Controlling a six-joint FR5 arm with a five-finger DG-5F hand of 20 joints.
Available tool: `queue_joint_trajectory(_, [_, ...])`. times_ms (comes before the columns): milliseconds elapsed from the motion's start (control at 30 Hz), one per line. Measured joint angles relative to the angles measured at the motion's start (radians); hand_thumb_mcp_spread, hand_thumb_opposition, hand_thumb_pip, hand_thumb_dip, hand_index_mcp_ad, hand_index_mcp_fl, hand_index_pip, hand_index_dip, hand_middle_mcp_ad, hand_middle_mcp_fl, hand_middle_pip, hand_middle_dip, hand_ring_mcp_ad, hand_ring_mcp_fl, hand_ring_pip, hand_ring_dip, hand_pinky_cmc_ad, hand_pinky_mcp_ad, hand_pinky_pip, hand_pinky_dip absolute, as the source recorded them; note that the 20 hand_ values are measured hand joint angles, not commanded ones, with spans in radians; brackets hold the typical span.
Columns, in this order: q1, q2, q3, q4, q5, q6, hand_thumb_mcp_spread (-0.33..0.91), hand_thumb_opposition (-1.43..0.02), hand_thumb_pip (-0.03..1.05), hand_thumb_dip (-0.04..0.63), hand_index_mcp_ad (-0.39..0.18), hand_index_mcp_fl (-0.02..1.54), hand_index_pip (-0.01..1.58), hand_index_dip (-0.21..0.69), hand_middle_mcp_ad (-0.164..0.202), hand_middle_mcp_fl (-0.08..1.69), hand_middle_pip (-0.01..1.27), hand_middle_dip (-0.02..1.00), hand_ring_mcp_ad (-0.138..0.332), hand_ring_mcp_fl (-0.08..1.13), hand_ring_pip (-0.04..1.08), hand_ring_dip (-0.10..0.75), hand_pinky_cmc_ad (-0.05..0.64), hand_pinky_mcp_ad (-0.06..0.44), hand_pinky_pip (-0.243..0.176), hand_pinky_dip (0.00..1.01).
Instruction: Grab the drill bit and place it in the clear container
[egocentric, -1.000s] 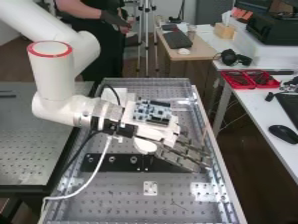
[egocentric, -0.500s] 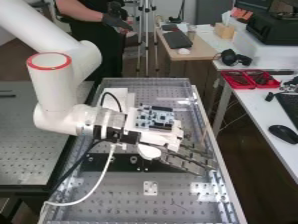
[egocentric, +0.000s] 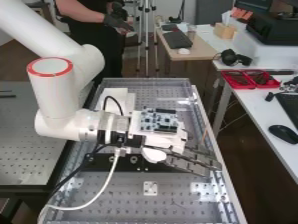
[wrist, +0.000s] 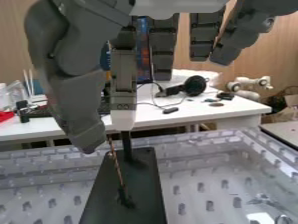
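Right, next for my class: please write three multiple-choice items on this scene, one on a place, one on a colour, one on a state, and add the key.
1. In the wrist view, where is the drill bit?
A. In a red tray
B. In front of the dark plate
C. Beside the laptop

2. What colour is the computer mouse?
A. Black
B. Yellow
C. Green

3. How are the fingers in the high view?
A. Curled into a fist
B. Wrapped round the mouse
C. Stretched out

1: B, the thin, coppery bit shows against the plate's dark surface.
2: A, the mouse stands out dark on the white table.
3: C, they extend out from the hand, nearly straight.
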Motion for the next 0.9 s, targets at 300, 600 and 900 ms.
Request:
queue_joint_trajectory(300, [-0.004,-0.019,0.026,-0.015,-0.028,-0.007,0.56,-0.81,0.48,0.236,-0.106,0.34,1.32,0.279,0.091,0.20,0.13,0.19,0.197,0.04,0.08,0.010,0.312,0.138,-0.068,0.19])
queue_joint_trajectory(600, [-0.012,-0.029,0.037,-0.022,-0.049,-0.011,0.56,-0.82,0.46,0.237,-0.122,0.38,1.23,0.218,0.077,0.20,0.13,0.19,0.199,0.04,0.08,0.010,0.309,0.138,-0.068,0.19])
queue_joint_trajectory(900, [-0.017,-0.032,0.040,-0.013,-0.068,-0.050,0.56,-0.82,0.46,0.237,-0.138,0.47,1.17,0.188,0.075,0.21,0.14,0.19,0.195,0.04,0.09,0.016,0.311,0.136,-0.068,0.19])
